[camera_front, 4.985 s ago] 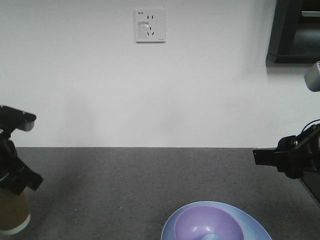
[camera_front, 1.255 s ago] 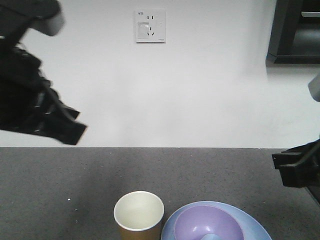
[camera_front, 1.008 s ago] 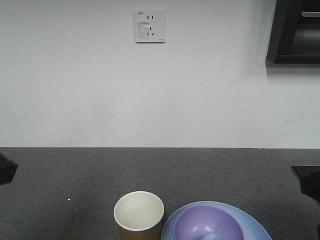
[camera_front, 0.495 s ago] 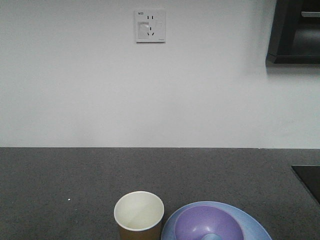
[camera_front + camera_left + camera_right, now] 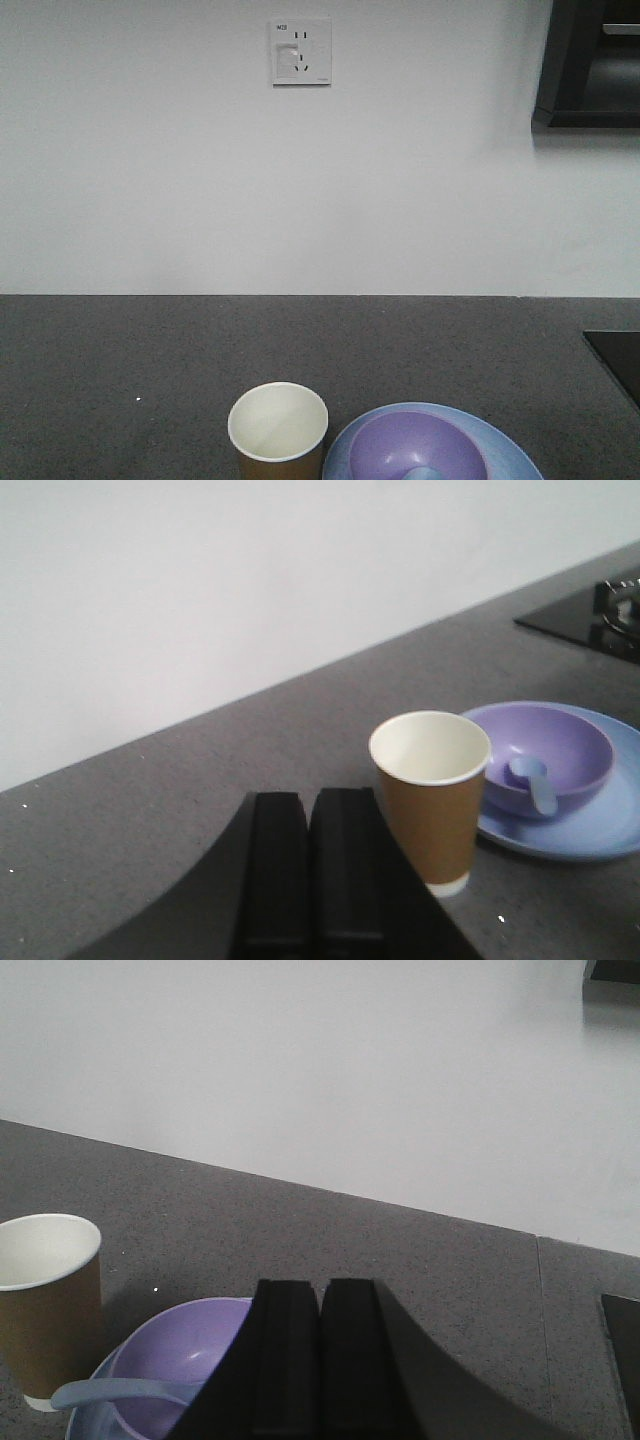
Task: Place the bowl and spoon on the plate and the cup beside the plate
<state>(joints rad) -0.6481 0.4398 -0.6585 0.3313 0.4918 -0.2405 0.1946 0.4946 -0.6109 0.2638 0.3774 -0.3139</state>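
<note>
1. Cup (image 5: 430,795): upright on the dark grey speckled countertop (image 5: 150,350), near its front edge in the front view, roughly mid-width. Brown outside, cream inside, white band at base. Nothing visible inside it.
2. Plate (image 5: 600,825): light blue, flat on the countertop just beside the cup, on the cooktop side. In the left wrist view the cup overlaps the plate's rim; can't tell if they touch or sit a hair apart.
3. Bowl (image 5: 560,742): lavender, sits upright on the plate, approx centred, plate rim showing around it.
4. Spoon (image 5: 532,777): pale blue, in the bowl. Left wrist view shows the scoop down in the bowl w/ the handle running up over the bowl's rim. Right wrist view shows the handle end poking out past the rim on the cup side.
5. Left gripper (image 5: 308,810): fingers pressed together, nothing between them. Tips well above the cup's height, w/ no contact visible.
6. Right gripper (image 5: 320,1295): fingers pressed together too, empty. Tips sit in front of the bowl in that view, hiding part of it; can't tell height above it.
7. Neither gripper shows in the front view.
8. Black cooktop (image 5: 615,355) set into the countertop at its right edge, well apart from the plate.
9. White wall (image 5: 400,180) behind the far edge, w/ a socket plate (image 5: 300,51) high up; dark cabinet (image 5: 590,60) at upper right corner.
</note>
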